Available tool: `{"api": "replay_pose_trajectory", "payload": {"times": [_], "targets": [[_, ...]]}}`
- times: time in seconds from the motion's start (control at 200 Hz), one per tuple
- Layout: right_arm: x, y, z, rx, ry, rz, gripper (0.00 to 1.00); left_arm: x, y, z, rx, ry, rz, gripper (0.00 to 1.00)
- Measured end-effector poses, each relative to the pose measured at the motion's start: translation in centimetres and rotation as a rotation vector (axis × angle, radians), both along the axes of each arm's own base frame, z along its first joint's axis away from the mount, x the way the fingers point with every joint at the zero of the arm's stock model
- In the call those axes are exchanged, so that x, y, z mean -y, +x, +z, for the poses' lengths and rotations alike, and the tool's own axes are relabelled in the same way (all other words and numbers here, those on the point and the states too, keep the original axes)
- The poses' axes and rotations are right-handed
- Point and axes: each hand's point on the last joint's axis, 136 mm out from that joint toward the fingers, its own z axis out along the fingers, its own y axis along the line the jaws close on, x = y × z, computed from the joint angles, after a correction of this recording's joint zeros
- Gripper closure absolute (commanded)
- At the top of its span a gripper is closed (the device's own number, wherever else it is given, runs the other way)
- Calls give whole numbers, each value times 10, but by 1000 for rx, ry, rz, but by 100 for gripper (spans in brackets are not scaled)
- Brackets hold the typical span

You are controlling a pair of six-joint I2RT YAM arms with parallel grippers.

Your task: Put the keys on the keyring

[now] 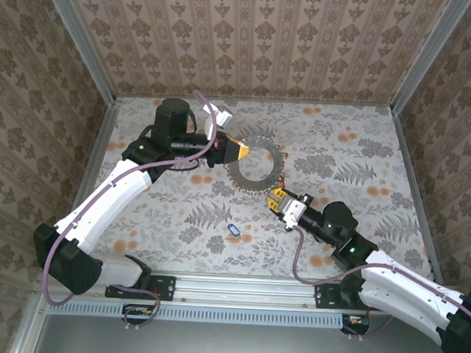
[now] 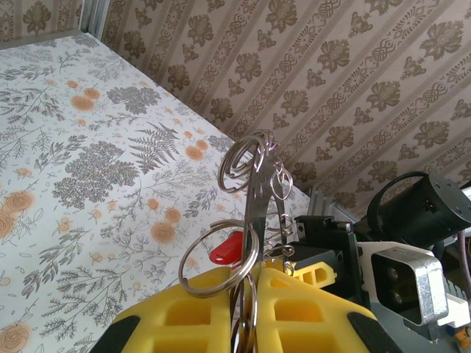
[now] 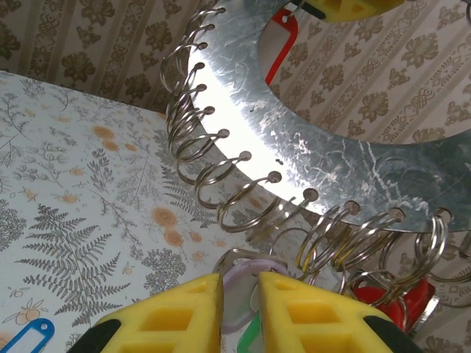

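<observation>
Grey sheet metal forms the keyring [image 1: 243, 178] [image 2: 257, 198] [image 3: 309, 140], a flat disc with a wide hole in the middle and wire split rings [image 3: 213, 173] threaded through holes all round its rim; it is held up off the floral worktop [image 1: 163, 204], near the middle of it and towards the far wall; the left pincer [image 1: 245, 151] [image 2: 254, 283] has its yellow fingers pressed together on the disc's left edge, which the left wrist view shows edge-on rising from between them; a red tag [image 2: 227, 252] [image 3: 282, 40] hangs from the rim close to that grip; the right pincer [image 1: 279, 196] [image 3: 241, 283] sits just beside the disc's near right rim, its fingers drawn close with a narrow gap; a lilac tag [image 3: 239, 293] and a green strip [image 3: 250, 332] lie in that gap, right under the row of split rings, but I cannot tell whether the fingers actually press on them; more red tags [image 3: 408, 301] hang from the rim to the right of it; a blue-tagged key [image 1: 233, 228] [image 3: 29, 338] lies loose on the worktop, nearer the arm bases and well apart from the keyring.
</observation>
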Motion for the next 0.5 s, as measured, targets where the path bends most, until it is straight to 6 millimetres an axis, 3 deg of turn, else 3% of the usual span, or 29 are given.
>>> {"api": "replay_pose_trajectory", "payload": {"times": [0.24, 0.5], "targets": [[-1, 0, 0, 0, 3, 4, 78, 0, 0, 0, 0, 0, 0, 100], [-4, -2, 15, 23, 59, 21, 77, 1, 0, 0, 3, 3, 4, 100]]}}
